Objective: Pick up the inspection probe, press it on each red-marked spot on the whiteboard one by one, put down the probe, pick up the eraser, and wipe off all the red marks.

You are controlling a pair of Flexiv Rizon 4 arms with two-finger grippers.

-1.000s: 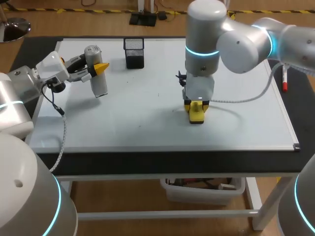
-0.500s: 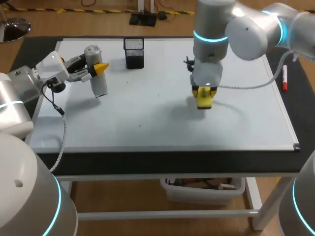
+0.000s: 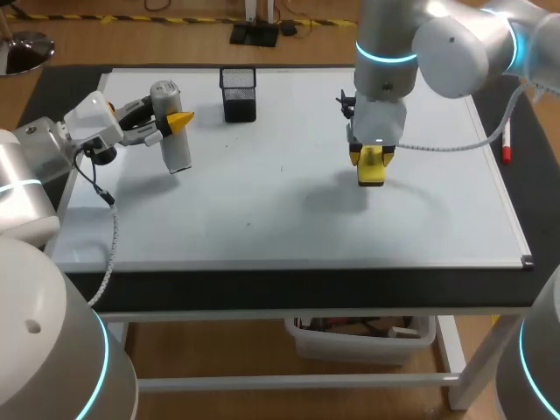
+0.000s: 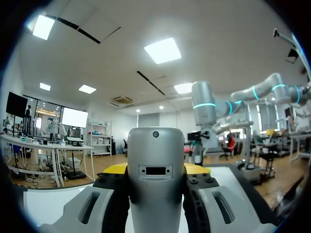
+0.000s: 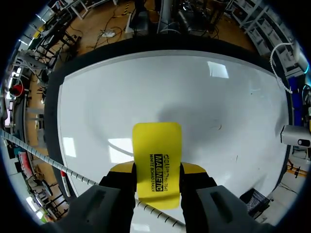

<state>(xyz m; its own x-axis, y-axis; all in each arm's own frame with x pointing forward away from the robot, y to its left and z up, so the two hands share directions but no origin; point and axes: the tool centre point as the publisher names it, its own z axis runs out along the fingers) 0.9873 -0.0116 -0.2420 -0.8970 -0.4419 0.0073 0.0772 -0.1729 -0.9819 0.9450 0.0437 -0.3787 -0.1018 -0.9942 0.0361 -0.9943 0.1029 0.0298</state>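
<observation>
Whiteboard point(image 3: 262, 201) wipe stage: right gripper point(image 3: 371, 160) holds eraser point(image 5: 157, 145), board directly beneath it.
Jaws pinch the eraser's long sides, its long axis pointing ahead of them. No red marks visible. Left gripper point(image 3: 169, 122) clamps probe point(image 3: 177, 150), well apart.

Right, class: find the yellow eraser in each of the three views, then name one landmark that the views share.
Head: eraser in the right gripper, over the whiteboard, right of its middle.
Left wrist: not visible; the probe held in the left gripper blocks the middle.
Right wrist: between the gripper's fingers, sticking out ahead over the board.
Shared landmark: the whiteboard.
</observation>
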